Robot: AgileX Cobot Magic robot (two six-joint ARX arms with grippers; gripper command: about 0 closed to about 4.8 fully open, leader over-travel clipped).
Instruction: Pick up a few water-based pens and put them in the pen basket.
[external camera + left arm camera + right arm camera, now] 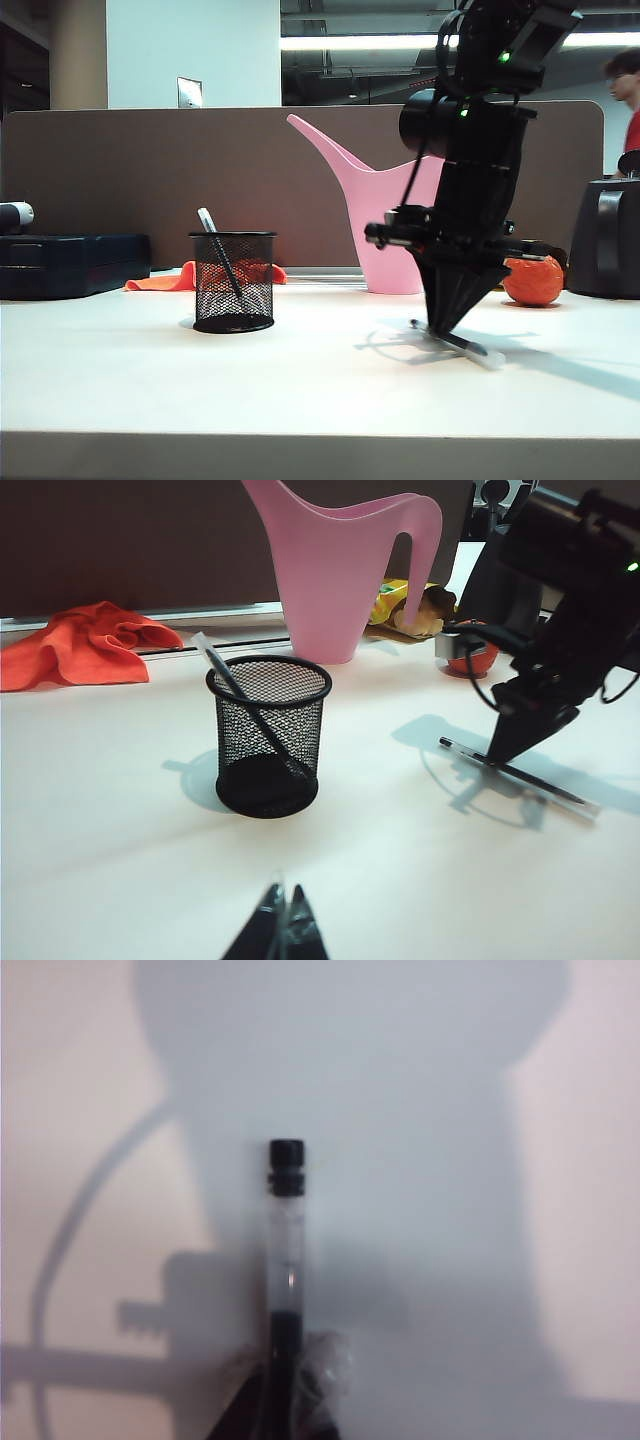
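While the grip is this fresh, most of the risk sits in the lift.
Right fingers (447, 333): closed down onto the pen (520, 773) lying on the worktop (300, 380), to the right of the basket (233, 281); the right wrist view shows them pinched on the barrel.
Left fingers (283, 935): together, holding nothing, hanging over the worktop on the near side of the basket.
Second pen (218, 255): already in the basket, leaning on the rim.
Slip risk: the hold looks off-centre, so the long free end may droop or swing out on lifting.
Drop-in risk: a tilted pen may catch the basket's rim or knock the leaning pen.
Tip risk: the basket looks light; a sideways nudge could topple it.
Clutter: pink can (385, 215) and orange ball (533, 280) behind, well clear.
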